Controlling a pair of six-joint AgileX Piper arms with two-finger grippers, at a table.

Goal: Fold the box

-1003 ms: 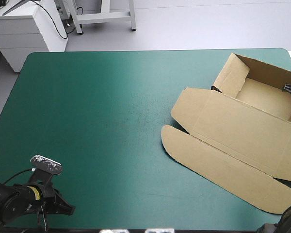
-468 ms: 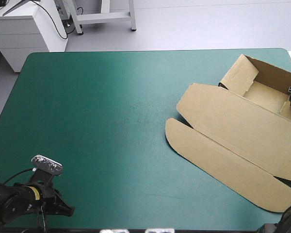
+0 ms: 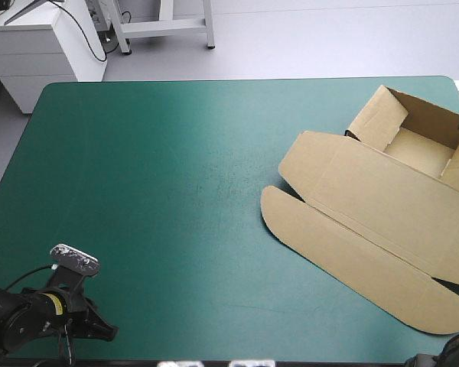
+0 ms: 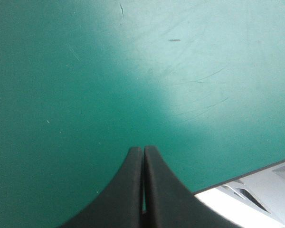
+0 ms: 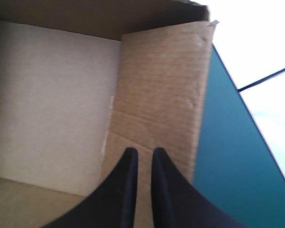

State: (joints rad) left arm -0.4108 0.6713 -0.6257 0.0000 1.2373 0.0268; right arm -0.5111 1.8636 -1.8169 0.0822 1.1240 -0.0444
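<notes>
Status near edge: left gripper (image 4: pixel 143 149) closed tight, idle over teal-green cover (image 4: pixel 61 71) | box (image 3: pixel 417 149) at far-right corner, lid (image 3: pixel 382 206) flat, slid rightward then stopped | right gripper (image 5: pixel 145 152) raised above it, empty, backed toward table edge; repositioning looks done.

Brown box (image 3: pixel 382 206), unpatterned, on a plain teal-green cover (image 3: pixel 153 191).

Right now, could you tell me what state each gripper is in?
Left gripper: closed, holding nothing.
Right gripper: slightly open, holding nothing.
</notes>
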